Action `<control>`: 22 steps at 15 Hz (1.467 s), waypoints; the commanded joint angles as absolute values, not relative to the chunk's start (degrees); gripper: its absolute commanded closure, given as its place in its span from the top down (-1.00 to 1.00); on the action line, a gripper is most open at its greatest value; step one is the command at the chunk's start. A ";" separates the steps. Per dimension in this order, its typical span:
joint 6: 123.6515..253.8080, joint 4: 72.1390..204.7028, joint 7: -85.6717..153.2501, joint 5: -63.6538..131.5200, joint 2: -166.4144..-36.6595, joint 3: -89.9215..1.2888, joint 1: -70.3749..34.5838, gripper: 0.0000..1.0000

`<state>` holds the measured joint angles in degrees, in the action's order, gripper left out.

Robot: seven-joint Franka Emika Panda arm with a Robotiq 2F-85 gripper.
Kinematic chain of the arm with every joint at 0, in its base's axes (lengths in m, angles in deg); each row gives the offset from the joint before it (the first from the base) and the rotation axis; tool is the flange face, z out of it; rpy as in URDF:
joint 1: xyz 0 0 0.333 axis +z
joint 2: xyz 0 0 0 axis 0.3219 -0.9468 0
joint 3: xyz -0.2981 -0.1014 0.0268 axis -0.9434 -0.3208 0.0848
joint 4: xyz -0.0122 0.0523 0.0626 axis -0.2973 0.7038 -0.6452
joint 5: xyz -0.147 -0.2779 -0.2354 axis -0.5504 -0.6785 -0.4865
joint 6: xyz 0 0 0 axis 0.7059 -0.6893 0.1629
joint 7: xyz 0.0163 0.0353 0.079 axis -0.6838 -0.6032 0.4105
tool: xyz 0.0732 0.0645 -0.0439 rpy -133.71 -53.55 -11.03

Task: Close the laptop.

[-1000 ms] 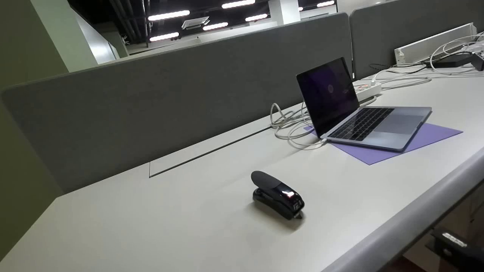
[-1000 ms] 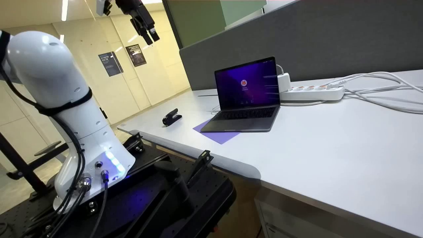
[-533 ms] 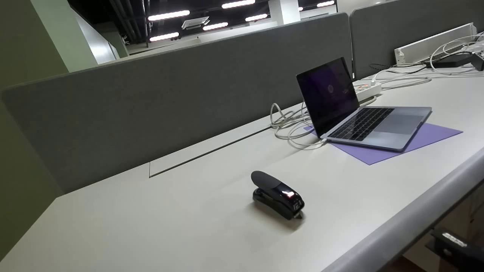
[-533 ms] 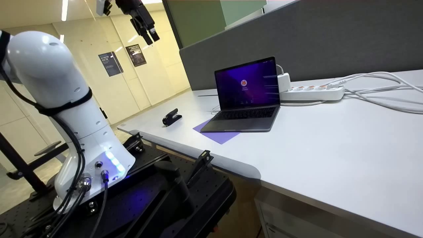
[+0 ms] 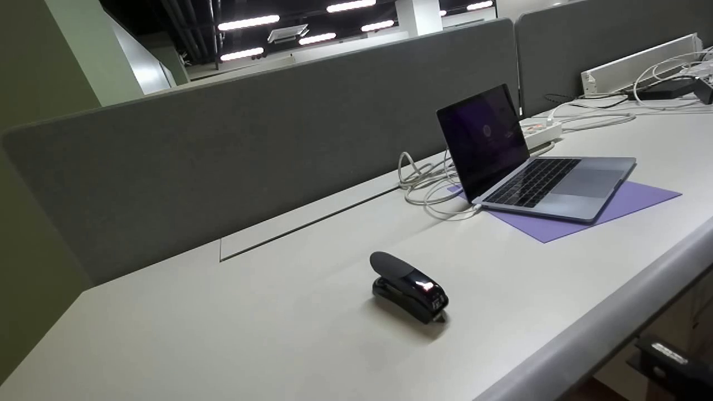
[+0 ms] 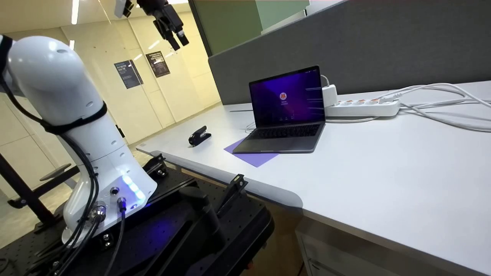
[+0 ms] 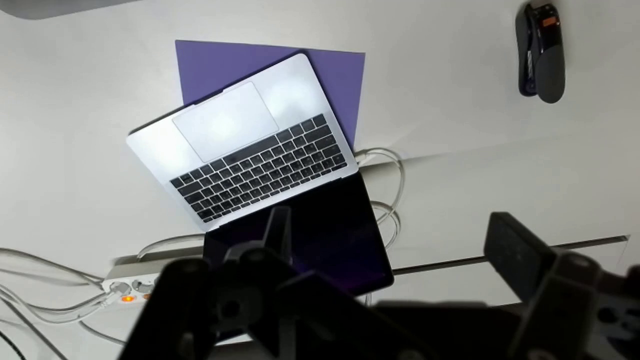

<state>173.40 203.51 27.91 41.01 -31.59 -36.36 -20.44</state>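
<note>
The silver-grey laptop stands open on the white desk, partly over a purple sheet, with its screen raised. It shows in both exterior views (image 5: 585, 184) (image 6: 282, 143) and in the wrist view (image 7: 270, 165). Its screen is lit purple. My gripper shows at the top of an exterior view (image 6: 180, 44), high above the desk and apart from the laptop. In the wrist view my gripper (image 7: 392, 230) is open, with nothing between the fingers. The left finger covers part of the laptop screen, and the right finger lies to the right of the screen over the desk.
A black stapler (image 5: 409, 289) lies on the desk beside the laptop. The purple sheet (image 7: 215, 65) is partly under the laptop. A white power strip (image 6: 360, 109) and white cables (image 5: 429, 178) lie close to the screen. A grey partition (image 5: 278, 145) runs along the desk's back.
In an exterior view my gripper has moved slightly right and up within the last half second. The laptop and stapler have not moved.
</note>
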 commanded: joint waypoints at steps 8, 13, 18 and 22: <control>172.12 190.26 61.75 46.10 -50.58 -54.20 -12.99 1.00; 167.81 188.63 70.14 46.98 -52.84 -55.05 -14.19 1.00; 168.75 186.90 71.71 46.57 -55.17 -54.76 -14.45 1.00; 175.39 181.80 72.88 45.00 -64.36 -55.84 -16.13 1.00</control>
